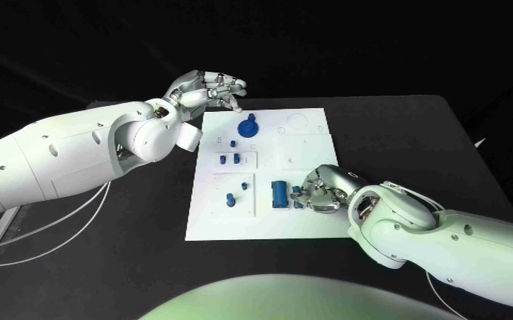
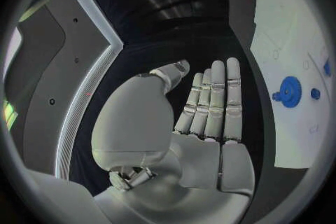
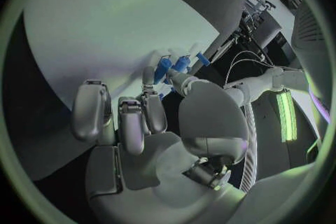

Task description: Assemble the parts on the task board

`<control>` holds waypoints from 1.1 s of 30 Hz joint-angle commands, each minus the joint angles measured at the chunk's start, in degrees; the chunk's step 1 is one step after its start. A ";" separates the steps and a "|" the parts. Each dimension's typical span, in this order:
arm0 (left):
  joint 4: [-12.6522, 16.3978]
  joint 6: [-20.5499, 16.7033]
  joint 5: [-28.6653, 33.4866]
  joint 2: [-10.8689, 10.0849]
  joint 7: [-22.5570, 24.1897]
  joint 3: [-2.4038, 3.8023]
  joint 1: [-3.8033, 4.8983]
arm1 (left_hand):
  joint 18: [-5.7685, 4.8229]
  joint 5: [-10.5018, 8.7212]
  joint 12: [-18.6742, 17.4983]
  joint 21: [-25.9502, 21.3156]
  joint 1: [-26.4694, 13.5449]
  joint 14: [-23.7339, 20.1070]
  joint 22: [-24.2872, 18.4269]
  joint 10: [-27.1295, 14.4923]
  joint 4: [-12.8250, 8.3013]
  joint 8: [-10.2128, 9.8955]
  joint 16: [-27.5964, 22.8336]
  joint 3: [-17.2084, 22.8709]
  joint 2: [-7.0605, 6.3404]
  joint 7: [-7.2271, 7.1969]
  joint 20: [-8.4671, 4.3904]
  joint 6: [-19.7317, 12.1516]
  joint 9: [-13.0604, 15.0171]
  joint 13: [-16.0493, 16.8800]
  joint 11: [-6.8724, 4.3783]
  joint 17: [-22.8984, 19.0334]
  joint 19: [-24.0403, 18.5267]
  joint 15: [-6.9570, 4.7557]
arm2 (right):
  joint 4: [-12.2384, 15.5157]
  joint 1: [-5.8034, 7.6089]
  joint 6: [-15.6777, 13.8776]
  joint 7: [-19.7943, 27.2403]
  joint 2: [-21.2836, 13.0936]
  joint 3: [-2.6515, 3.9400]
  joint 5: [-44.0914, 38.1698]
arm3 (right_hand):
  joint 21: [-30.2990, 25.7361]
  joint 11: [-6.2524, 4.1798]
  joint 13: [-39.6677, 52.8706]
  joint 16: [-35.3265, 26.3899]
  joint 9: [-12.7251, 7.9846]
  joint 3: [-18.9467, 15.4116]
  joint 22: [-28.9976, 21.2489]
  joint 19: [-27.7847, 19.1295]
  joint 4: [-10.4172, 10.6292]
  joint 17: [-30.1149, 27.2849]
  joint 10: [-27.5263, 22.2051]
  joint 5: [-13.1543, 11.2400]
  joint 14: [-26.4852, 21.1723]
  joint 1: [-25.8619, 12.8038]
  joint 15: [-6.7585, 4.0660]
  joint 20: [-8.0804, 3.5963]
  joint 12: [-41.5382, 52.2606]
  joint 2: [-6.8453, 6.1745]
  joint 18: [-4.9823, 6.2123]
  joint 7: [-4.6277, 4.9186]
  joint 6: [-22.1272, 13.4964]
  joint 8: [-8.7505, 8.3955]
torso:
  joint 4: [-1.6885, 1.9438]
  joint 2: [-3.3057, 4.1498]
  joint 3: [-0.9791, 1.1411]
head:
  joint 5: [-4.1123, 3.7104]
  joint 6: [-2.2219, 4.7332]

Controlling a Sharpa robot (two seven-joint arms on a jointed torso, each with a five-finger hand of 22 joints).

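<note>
board: the white task board [image 1: 310, 224] lies flat mid-table, its long side running away from the robot

left hand: the left hand [image 1: 208, 89] hovers just off the board's far corner, fingers straight and side by side in the wrist view, nothing in it — open palm

right hand: the right hand [image 1: 321, 189] hovers over the near half of the board, fingers curled in; can't tell whether it's pinching anything

cylinder: one blue cylinder [image 1: 278, 193] just beside the right hand's fingertips, long axis pointing away from the robot, whether it's lying or standing I can't say

gear: one blue gear [image 1: 248, 126] near the left hand, flat face up

small parts: about four small blue pegs [image 1: 229, 159] between the two hands — too tiny to tell their direction
</note>
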 commanded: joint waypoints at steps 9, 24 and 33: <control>0.13 1.12 0.13 0.00 0.13 0.02 0.02 | 0.64 0.36 0.34 -0.32 -0.16 -0.42 -0.10 -0.38 0.05 0.04 0.31 -0.34 0.30 0.01 0.08 -0.43 0.09 0.07 -0.02 -0.05 0.22 -0.02 | 0.12 -0.06 -0.08 0.05 -0.03 0.00 -1.00 | -0.36 -0.43 5.66 0.16 0.02 -3.51 10.00 1.34 2.08 13.79 0.19 3.35 5.69 -0.84 -0.37 -0.58 0.10 -0.99 -0.18 0.26 0.15 0.26 | -0.01 -0.01 -0.01 | 0.13 -0.09; 0.03 1.06 0.13 -0.14 0.21 0.02 0.02 | 0.64 0.36 0.34 -0.32 -0.16 -0.42 -0.10 -0.38 0.05 0.04 0.31 -0.34 0.30 0.01 0.08 -0.43 0.09 0.07 -0.02 -0.05 0.22 -0.02 | 1.14 0.06 -4.07 5.54 -3.20 0.13 0.83 | -1.59 -0.14 5.43 0.03 -0.27 -5.24 9.74 1.08 1.41 13.49 -0.12 4.40 5.62 3.49 -0.18 -0.51 -0.34 -0.04 -0.02 0.68 -1.19 -0.48 | -0.18 -0.18 -0.05 | 0.24 0.22; -1.34 0.92 0.83 0.36 1.61 -0.05 -0.13 | 0.62 0.27 0.48 -0.54 -0.43 -0.56 -0.22 -0.50 0.21 0.04 0.32 -0.46 0.26 0.00 0.13 -0.56 0.11 0.09 0.00 -0.07 0.20 0.04 | -2.96 2.87 -8.98 30.18 -4.87 0.34 25.92 | -11.71 2.21 2.35 -2.31 -2.66 -6.16 7.44 -1.53 -1.58 8.64 -3.85 6.60 4.45 12.27 1.77 1.15 -4.91 1.53 1.41 3.40 -6.24 -5.74 | -0.54 -1.09 -0.58 | -0.17 1.81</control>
